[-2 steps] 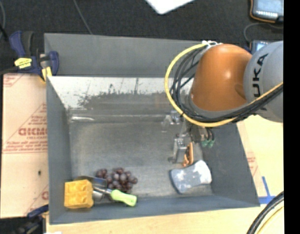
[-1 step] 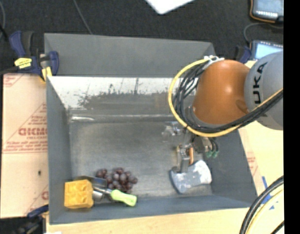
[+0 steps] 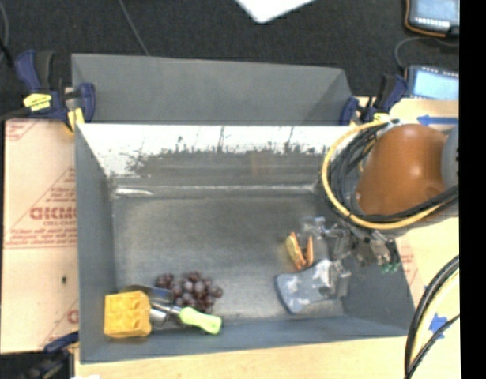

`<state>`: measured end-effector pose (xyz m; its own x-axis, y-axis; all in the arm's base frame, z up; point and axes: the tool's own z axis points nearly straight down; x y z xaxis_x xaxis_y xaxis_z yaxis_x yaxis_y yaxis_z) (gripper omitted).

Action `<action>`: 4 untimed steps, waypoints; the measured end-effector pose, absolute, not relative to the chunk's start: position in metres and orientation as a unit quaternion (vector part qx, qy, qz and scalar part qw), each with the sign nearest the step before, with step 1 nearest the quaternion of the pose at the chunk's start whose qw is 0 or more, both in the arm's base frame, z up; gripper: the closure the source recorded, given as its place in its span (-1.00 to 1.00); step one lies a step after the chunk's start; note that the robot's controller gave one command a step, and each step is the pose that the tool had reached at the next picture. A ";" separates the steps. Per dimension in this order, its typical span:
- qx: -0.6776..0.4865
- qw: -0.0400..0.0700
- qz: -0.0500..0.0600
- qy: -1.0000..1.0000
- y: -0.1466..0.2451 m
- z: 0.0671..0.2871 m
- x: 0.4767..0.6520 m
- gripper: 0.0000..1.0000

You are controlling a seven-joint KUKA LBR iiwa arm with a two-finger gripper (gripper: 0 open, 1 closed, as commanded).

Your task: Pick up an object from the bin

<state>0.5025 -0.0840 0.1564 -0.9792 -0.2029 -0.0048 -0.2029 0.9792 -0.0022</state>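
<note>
My gripper (image 3: 328, 253) hangs low at the right side of the bin, under the arm's orange dome. Just to its left lies a small orange and brown object (image 3: 296, 249), touching or nearly touching the gripper's metal parts. A pale blue-grey crumpled piece (image 3: 299, 292) lies right below the gripper, near the bin's front wall. I cannot tell whether anything is held.
In the front left corner lie a yellow studded block (image 3: 126, 314), a bunch of dark purple grapes (image 3: 188, 288) and a tool with a light green handle (image 3: 197, 319). The arm with its cables reaches over the right rim.
</note>
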 end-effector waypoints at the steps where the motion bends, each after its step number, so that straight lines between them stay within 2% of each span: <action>1: -0.216 0.003 -0.002 0.976 -0.091 0.155 0.490 -1.00; 2: -0.257 0.006 -0.002 0.966 -0.082 0.094 0.486 -1.00; 3: -0.406 0.005 -0.003 0.914 -0.078 0.071 0.488 1.00; 4: -0.406 0.005 -0.003 0.914 -0.078 0.071 0.488 1.00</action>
<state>0.4880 -0.0784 0.0710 -0.6698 -0.7425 -0.0070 -0.7425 0.6698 -0.0092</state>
